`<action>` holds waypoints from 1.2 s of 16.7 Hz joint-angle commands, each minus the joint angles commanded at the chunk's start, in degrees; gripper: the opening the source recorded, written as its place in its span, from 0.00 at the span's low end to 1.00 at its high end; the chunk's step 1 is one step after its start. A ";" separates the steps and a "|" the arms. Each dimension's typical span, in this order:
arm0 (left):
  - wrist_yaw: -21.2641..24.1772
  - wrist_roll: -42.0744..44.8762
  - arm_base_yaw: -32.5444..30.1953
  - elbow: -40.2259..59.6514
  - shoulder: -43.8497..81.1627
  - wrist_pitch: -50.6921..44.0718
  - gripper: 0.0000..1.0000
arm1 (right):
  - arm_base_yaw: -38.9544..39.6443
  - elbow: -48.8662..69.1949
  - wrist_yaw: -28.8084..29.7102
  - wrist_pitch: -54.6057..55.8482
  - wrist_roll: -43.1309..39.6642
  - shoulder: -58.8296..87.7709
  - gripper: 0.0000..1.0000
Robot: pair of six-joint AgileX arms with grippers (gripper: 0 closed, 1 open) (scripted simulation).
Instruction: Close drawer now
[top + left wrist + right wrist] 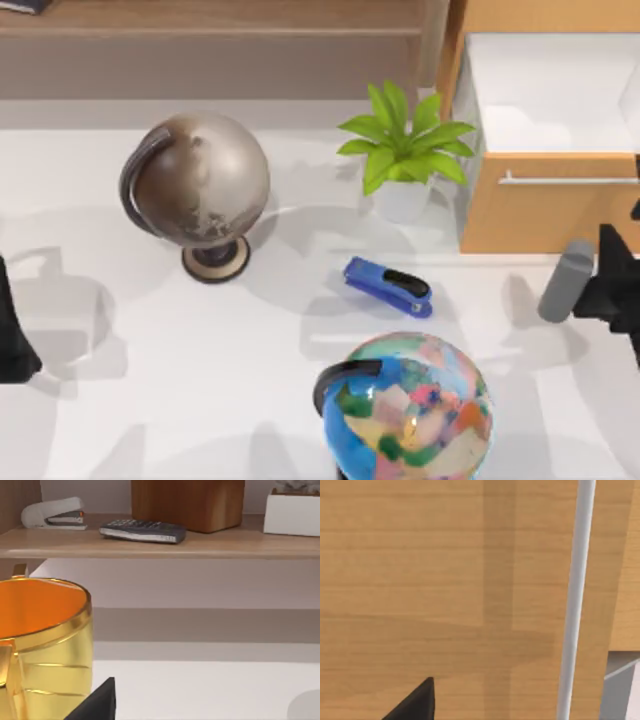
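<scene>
Drawer [545, 215]: standing open at the tabletop's right rear, front facing right tool [612, 285], lying nearer; grip state indiscernible.

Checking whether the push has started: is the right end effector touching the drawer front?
Cannot tell. In the top view the right end effector sits just below the drawer front, at the picture's edge; neither contact nor gap shows plainly.
</scene>
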 joint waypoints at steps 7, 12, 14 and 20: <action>0.00 0.00 0.00 0.00 0.00 0.00 1.00 | -0.26 0.66 -0.16 -0.31 -0.32 0.35 1.00; 0.00 0.00 0.00 0.00 0.00 0.00 1.00 | -1.91 5.12 -1.83 -3.89 -0.38 1.10 1.00; 0.00 0.00 0.00 0.00 0.00 0.00 1.00 | -2.03 5.44 -1.94 -4.15 -0.38 1.16 1.00; 0.00 0.00 0.00 0.00 0.00 0.00 1.00 | -2.03 5.44 -1.94 -4.15 -0.38 1.16 0.70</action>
